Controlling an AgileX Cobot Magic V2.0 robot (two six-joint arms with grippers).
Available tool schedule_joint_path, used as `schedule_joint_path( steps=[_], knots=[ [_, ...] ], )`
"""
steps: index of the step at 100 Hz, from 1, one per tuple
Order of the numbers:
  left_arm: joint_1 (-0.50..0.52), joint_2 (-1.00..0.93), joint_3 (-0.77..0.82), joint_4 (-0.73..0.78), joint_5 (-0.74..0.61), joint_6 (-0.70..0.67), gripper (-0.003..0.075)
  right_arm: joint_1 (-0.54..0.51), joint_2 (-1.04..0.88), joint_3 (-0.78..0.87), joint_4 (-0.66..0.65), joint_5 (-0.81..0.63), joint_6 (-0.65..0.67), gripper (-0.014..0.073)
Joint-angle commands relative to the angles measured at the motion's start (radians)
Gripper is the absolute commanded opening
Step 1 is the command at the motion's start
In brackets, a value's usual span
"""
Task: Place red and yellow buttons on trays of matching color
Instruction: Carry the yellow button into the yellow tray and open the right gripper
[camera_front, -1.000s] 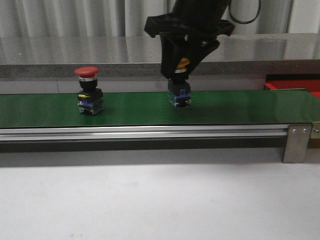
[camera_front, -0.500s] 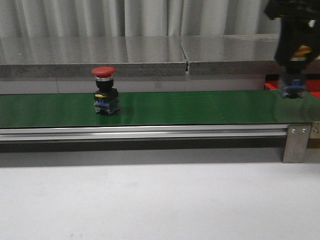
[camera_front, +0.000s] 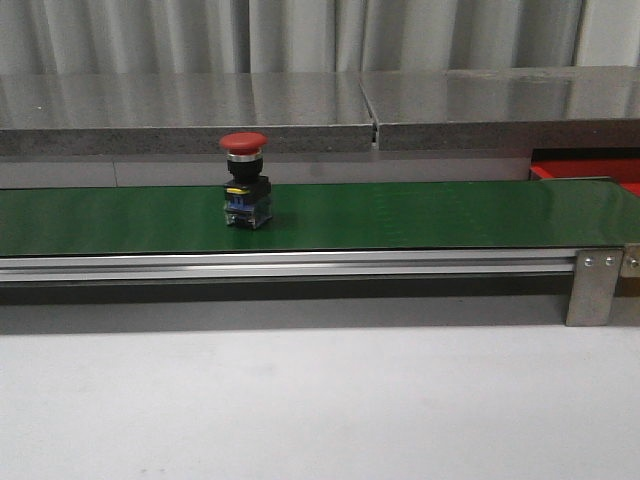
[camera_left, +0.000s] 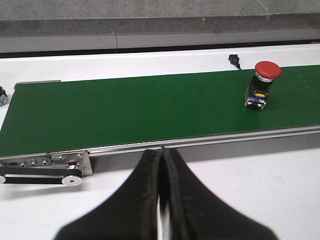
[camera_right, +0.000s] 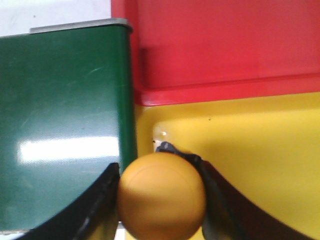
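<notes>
A red button (camera_front: 245, 194) stands upright on the green belt (camera_front: 420, 215), left of centre in the front view; the left wrist view shows the same red button (camera_left: 262, 85) far off. My left gripper (camera_left: 161, 165) is shut and empty over the white table, short of the belt. My right gripper (camera_right: 161, 195) is shut on a yellow button (camera_right: 162, 196), which hangs over the edge of the yellow tray (camera_right: 250, 155), just beyond the belt's end. The red tray (camera_right: 225, 45) lies beside the yellow one; its corner shows as the red tray (camera_front: 590, 170) at the front view's right edge.
The belt's metal frame and bracket (camera_front: 590, 285) run along its near side. A grey ledge (camera_front: 300, 110) stands behind the belt. A small dark plug (camera_left: 233, 59) lies on the white table beyond the belt.
The right gripper carried the yellow button to the right, off the belt and out of the front view. The red button has travelled right along the belt.
</notes>
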Motion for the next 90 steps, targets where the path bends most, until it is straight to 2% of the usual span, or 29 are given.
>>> schedule_joint_path(
  steps=[1, 27, 36, 41, 53, 60, 69, 90],
  knots=[
    [-0.008, 0.004, -0.029, -0.009, -0.067, 0.002, -0.0019, -0.034, -0.018, -0.02, 0.006, -0.072, 0.004, 0.0247],
    [-0.008, 0.004, -0.029, -0.009, -0.067, 0.002, -0.0019, -0.077, 0.089, -0.02, 0.065, -0.099, 0.006, 0.0251],
    [-0.008, 0.004, -0.029, -0.009, -0.067, 0.002, -0.0019, -0.077, 0.115, -0.02, 0.093, -0.106, 0.006, 0.0279],
    [-0.008, 0.004, -0.029, -0.009, -0.067, 0.002, -0.0019, -0.077, 0.12, -0.02, 0.107, -0.107, 0.005, 0.0325],
    [-0.008, 0.004, -0.029, -0.009, -0.067, 0.002, -0.0019, -0.077, 0.124, -0.02, 0.113, -0.106, 0.005, 0.0542],
    [-0.008, 0.004, -0.029, -0.009, -0.067, 0.002, -0.0019, -0.077, 0.124, -0.02, 0.112, -0.104, 0.005, 0.0622],
    [-0.008, 0.004, -0.029, -0.009, -0.067, 0.002, -0.0019, -0.077, 0.124, -0.02, 0.11, -0.102, 0.005, 0.0622],
    [-0.008, 0.004, -0.029, -0.009, -0.067, 0.002, -0.0019, -0.075, 0.061, -0.02, 0.109, -0.087, -0.035, 0.0554]
  ],
)
